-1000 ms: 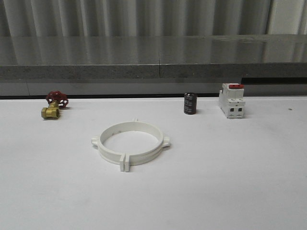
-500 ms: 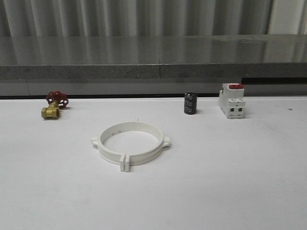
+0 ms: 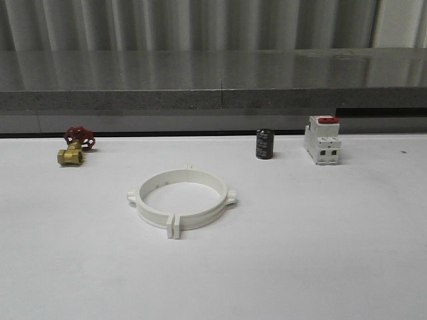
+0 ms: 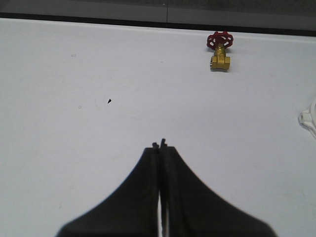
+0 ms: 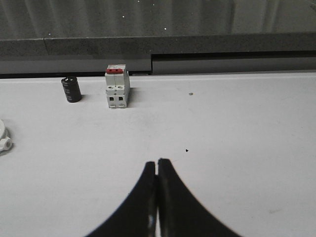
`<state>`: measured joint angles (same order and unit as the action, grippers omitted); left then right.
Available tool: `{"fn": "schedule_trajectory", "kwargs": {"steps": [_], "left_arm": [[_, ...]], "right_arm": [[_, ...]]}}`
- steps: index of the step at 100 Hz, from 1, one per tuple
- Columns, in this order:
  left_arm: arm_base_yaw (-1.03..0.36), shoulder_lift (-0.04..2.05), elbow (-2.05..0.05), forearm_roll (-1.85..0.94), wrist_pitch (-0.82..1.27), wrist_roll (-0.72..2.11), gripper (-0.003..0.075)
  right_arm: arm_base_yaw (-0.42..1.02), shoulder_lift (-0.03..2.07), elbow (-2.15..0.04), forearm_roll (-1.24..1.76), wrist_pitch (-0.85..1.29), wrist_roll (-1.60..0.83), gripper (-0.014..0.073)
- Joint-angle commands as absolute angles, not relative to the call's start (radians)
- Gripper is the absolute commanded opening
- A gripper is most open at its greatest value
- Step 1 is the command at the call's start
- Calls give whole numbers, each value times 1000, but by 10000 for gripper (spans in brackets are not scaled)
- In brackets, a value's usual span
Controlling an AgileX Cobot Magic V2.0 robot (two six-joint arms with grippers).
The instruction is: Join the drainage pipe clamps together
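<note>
The drainage pipe clamps (image 3: 181,199), two white half-rings, lie together as one ring near the middle of the white table, their end flanges meeting at the front. A small white edge of a clamp (image 4: 308,118) shows in the left wrist view, and an outer tab of a clamp (image 5: 4,138) in the right wrist view. My left gripper (image 4: 159,145) hovers over bare table, shut with nothing in it. Over bare table to the ring's right, my right gripper (image 5: 156,162) is shut and empty as well.
A brass valve with a red handwheel (image 3: 75,146) stands at the back left. A black cylinder (image 3: 264,144) and a white breaker with a red top (image 3: 322,140) stand at the back right. A grey ledge (image 3: 213,100) runs behind the table.
</note>
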<state>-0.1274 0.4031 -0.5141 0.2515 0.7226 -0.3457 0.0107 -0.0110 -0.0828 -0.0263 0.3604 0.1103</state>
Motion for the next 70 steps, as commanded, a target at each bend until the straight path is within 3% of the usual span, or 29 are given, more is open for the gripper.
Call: {"fn": "schedule_trajectory", "kwargs": {"steps": [1, 70], "left_arm": [[-127, 411, -539, 263, 657, -347, -20], [-127, 411, -539, 263, 657, -347, -20]], "right_arm": [[6, -31, -81, -22, 240, 96, -69], [6, -31, 12, -19, 88, 96, -69]]}}
